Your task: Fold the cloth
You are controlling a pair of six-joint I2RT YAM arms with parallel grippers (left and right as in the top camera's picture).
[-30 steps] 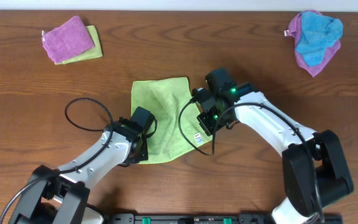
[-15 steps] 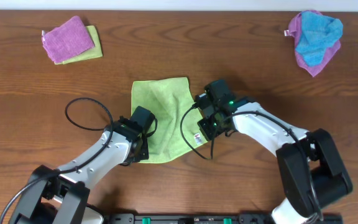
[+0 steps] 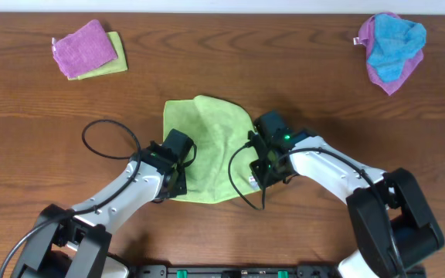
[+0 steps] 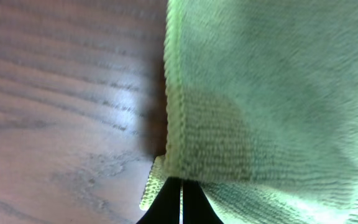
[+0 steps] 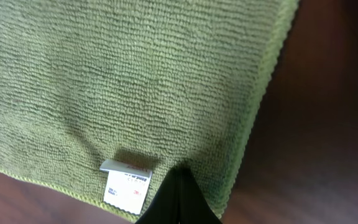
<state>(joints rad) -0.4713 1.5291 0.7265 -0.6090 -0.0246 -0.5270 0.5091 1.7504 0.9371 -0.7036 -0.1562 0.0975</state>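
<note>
Lime-green cloth (image 3: 207,147) bulges mid-frame; left claw (image 4: 181,202) and right claw (image 5: 178,199) grasp its lower corners; only the right wrist view shows the white label (image 5: 128,183) print.

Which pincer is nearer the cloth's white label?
Right. The right pincer grips the cloth just beside its white label; the left pincer holds the opposite near corner.

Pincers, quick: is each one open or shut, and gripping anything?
Left pincer: shut, pinching the cloth at its edge.
Right pincer: shut, pinching the cloth beside its white label.
</note>
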